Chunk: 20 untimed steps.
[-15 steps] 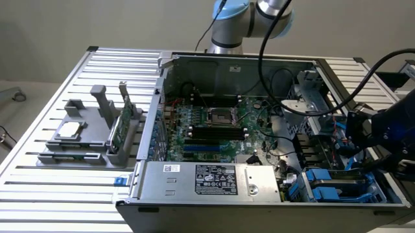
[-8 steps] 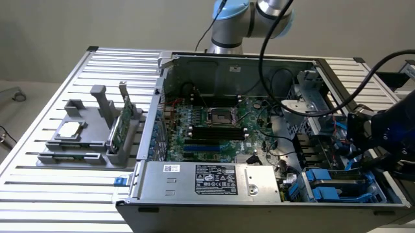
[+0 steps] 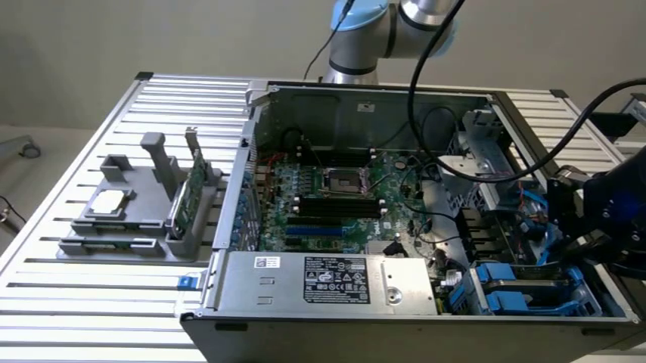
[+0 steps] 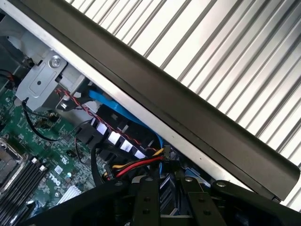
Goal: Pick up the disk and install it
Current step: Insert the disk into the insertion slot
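Nearest, in the drive bay at the open case's (image 3: 404,333) front corner, on the exterior view's right: the blue-railed disk (image 3: 533,287). Just above, the dark tool (image 4: 170,207), grip impossible to tell. Beyond, green motherboard (image 3: 323,197). Farthest, arm (image 3: 374,30) behind the slatted bench (image 3: 91,318).

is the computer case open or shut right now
Open: the computer case has no side panel over it, and the motherboard inside is exposed to the exterior view.
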{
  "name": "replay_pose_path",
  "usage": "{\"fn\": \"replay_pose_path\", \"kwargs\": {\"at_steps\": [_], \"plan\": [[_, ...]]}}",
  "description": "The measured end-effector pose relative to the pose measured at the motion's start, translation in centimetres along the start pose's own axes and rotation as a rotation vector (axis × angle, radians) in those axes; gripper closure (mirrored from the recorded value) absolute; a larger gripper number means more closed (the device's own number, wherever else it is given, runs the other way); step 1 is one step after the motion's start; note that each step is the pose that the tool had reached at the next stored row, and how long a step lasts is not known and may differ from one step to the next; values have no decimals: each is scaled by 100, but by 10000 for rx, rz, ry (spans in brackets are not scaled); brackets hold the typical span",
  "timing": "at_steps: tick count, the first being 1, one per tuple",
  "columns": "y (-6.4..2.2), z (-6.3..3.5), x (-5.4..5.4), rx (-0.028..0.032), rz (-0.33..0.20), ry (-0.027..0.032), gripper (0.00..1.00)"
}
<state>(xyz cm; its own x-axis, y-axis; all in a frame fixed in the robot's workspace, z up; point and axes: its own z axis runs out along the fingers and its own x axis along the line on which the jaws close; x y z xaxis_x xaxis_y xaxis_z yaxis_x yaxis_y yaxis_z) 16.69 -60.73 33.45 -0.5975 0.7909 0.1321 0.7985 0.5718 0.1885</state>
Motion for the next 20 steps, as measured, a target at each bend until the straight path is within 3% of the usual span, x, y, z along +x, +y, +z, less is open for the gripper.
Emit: {"fn": "replay_pose_path", "kwargs": {"at_steps": [8,12,20], "plan": [[-2,21,-5,50,14,35,77],[-2,20,-4,107,28,76,77],[14,-60,6,123,34,92,77]]}}
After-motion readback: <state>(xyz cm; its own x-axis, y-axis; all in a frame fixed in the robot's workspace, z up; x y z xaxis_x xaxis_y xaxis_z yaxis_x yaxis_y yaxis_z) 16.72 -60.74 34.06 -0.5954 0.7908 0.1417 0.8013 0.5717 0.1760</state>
